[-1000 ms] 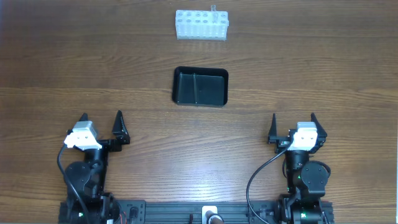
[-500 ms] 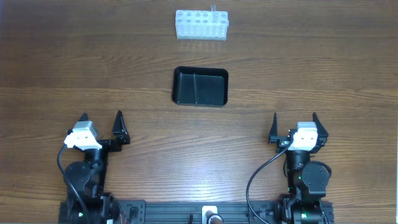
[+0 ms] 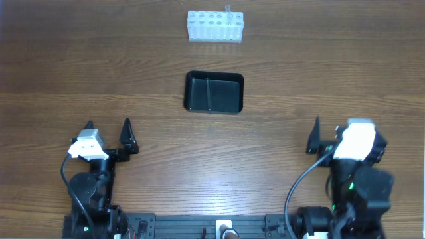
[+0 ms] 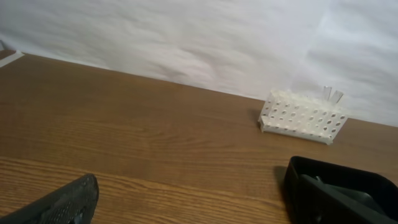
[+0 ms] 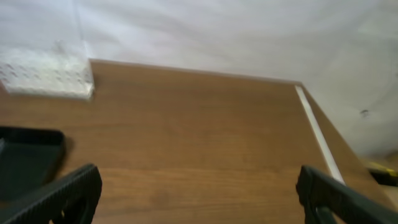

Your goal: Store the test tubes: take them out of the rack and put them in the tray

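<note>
A white test tube rack (image 3: 214, 27) stands at the table's far middle, with clear tubes (image 3: 228, 10) sticking up at its right end. The left wrist view shows the rack (image 4: 303, 116) and the tube tops (image 4: 331, 95) too. A black tray (image 3: 214, 92) lies just in front of the rack, with a thin rod lying in it. My left gripper (image 3: 107, 130) hangs open near the front left, far from both. My right gripper (image 3: 346, 137) is open at the front right, the rack (image 5: 47, 75) and tray (image 5: 28, 159) far off to its left.
The wooden table spreads wide around the rack and tray. A white strip (image 5: 317, 134) marks the table's right edge in the right wrist view. A white backdrop rises behind the rack.
My right gripper has swung out to the right and risen toward the camera. The left arm, rack and tray have not moved.
</note>
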